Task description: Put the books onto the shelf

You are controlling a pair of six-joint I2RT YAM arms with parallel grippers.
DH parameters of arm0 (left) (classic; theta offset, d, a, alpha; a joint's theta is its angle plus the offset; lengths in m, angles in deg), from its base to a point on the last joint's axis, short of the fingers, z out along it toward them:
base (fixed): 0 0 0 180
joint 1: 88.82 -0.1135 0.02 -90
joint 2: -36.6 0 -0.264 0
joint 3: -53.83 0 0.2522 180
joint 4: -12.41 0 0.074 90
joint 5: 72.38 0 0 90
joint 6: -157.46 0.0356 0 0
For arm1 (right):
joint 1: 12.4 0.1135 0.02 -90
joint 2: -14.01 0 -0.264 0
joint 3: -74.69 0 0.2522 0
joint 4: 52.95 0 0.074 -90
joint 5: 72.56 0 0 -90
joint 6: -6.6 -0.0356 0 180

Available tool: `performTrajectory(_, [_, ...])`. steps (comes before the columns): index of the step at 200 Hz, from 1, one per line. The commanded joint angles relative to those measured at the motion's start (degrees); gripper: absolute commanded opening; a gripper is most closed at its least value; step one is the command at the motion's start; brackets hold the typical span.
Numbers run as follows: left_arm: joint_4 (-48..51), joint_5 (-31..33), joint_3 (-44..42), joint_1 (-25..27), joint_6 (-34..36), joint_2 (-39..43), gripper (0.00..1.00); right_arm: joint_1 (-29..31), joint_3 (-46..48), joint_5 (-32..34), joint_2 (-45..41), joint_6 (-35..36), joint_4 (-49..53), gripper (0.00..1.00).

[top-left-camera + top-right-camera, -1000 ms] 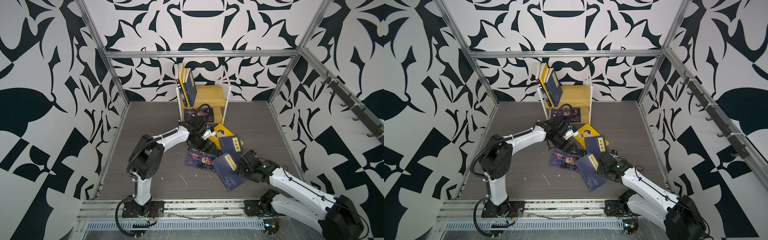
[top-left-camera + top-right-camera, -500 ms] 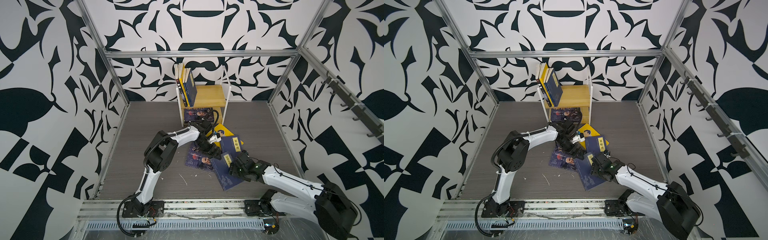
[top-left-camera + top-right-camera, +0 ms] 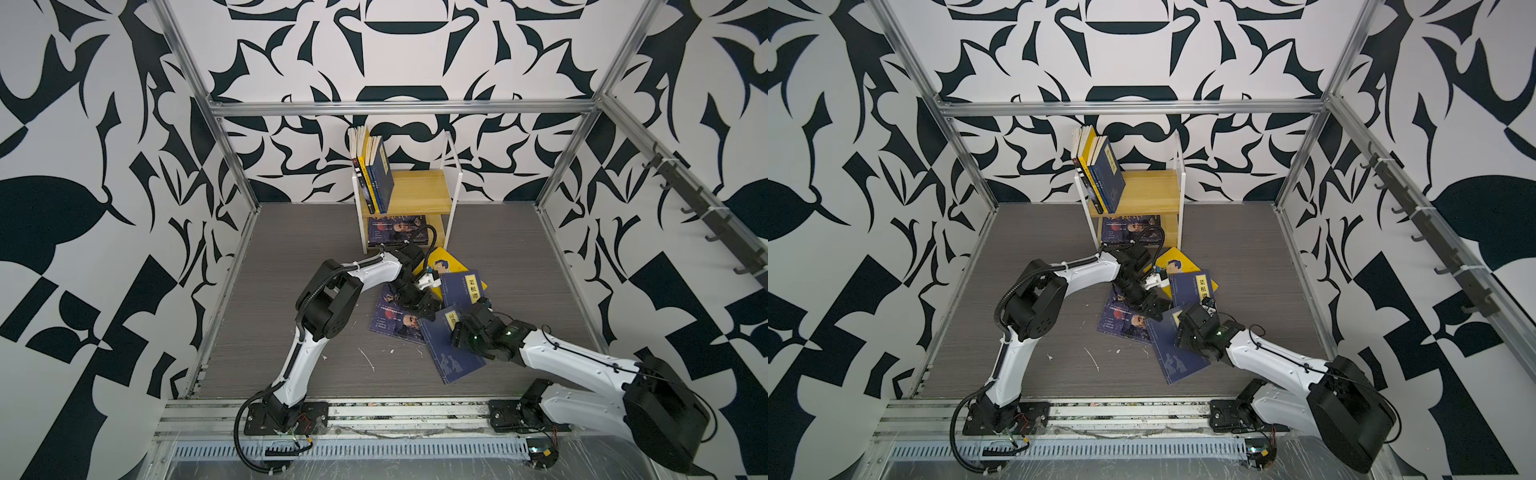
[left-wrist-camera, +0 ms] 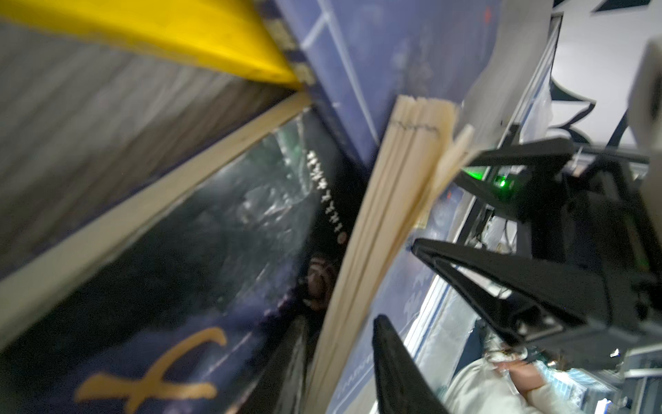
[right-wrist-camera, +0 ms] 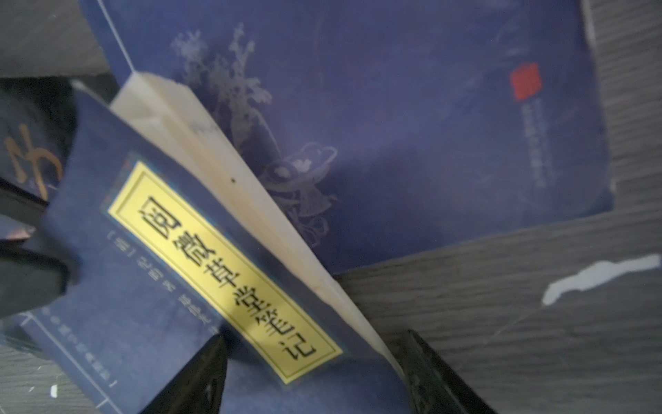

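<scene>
While both arms reach over the table (image 3: 291,332) in both top views, left claw (image 3: 430,306) and right claw (image 3: 454,330) at navy book (image 3: 455,359), shelf (image 3: 419,191) well behind, left wrist: blurred fingers (image 4: 501,286) near its page edge (image 4: 376,215), grip unclear, right wrist: fingers (image 5: 193,387) spread astride lifted navy book (image 5: 143,286), released.

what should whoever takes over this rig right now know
Left gripper: low among the floor books; open or shut unclear.
Right gripper: open, jaws astride a strip-titled navy book.
Done: several books stand on the upper tier of the shelf; a portrait book is in the lower.
To do: four on the floor: that navy one, another navy book, a yellow book, a second portrait book.
</scene>
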Motion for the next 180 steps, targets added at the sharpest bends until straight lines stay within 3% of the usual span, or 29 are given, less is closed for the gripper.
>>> performTrajectory(1, [2.9,-1.6,0.4,0.5,0.6,0.2,0.18,0.6,1.3,-2.4,2.3,-1.1,-0.1,0.77])
performTrajectory(29, [3.3,-2.4,0.7,0.4,1.0,0.4,0.0,0.7,1.3,-2.5,3.5,-1.1,-1.1,0.77])
performTrajectory(72, [3.3,-3.3,0.5,-0.9,0.6,1.9,0.0,1.4,0.3,-2.0,3.4,-0.7,0.1,0.77])
performTrajectory(122, [2.2,-2.7,-2.2,-4.5,-1.2,8.5,0.0,3.3,-6.7,4.8,-2.4,5.1,9.3,0.78])
performTrajectory(180, [-2.9,-3.1,-8.3,-9.1,-5.8,18.4,0.0,12.5,-18.5,21.4,-2.0,17.2,11.5,0.76])
